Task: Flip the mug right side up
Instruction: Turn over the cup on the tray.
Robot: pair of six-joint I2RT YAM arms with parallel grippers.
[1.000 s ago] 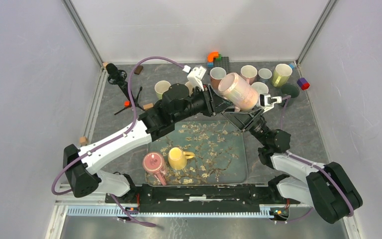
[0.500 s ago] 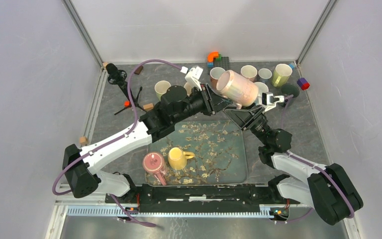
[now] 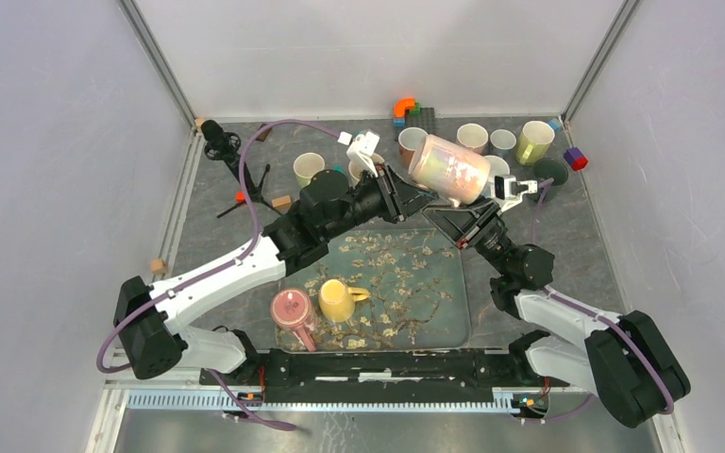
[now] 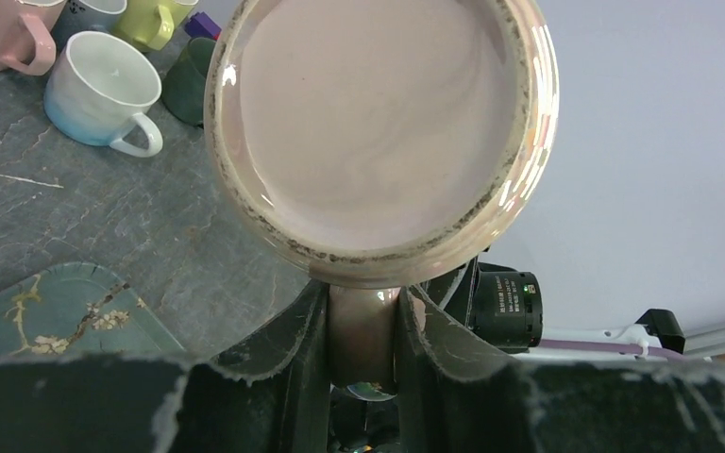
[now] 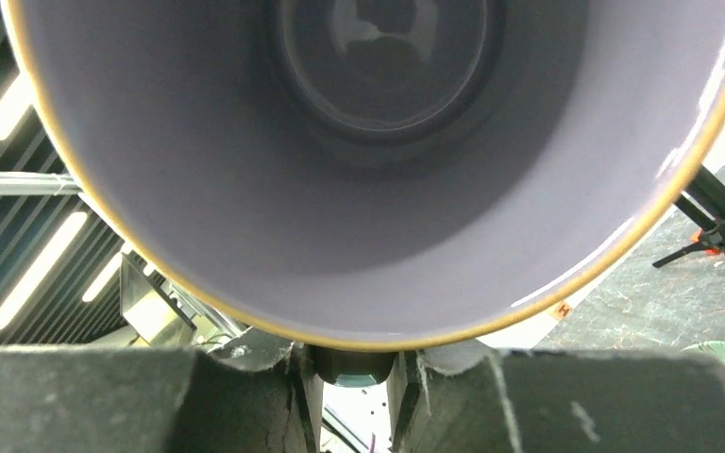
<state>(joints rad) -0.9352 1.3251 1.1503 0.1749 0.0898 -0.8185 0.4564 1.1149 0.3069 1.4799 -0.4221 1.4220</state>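
Note:
A pink, pearly mug (image 3: 448, 168) hangs tilted in the air above the back of the table, between both arms. In the left wrist view its base (image 4: 378, 123) faces the camera, and my left gripper (image 4: 363, 302) is shut on the handle (image 4: 363, 330) just under it. The right wrist view looks into the mug's grey open mouth (image 5: 378, 142). There my right gripper (image 5: 351, 363) has its fingers against both sides of the dark handle (image 5: 351, 363) below the rim. From above, the left gripper (image 3: 411, 198) and the right gripper (image 3: 464, 215) meet beneath the mug, which hides the handle.
A floral tray (image 3: 434, 283) lies near the front with a yellow mug (image 3: 338, 300) and a pink tumbler (image 3: 291, 310) on it. Several mugs stand along the back, among them a lime one (image 3: 534, 142) and a cream one (image 3: 308, 168). Toy bricks (image 3: 404, 109) and a small black tripod (image 3: 222, 142) lie at the back.
My right gripper's jaws have come together on the mug's handle. The mug has shifted slightly toward the back left with both arms.

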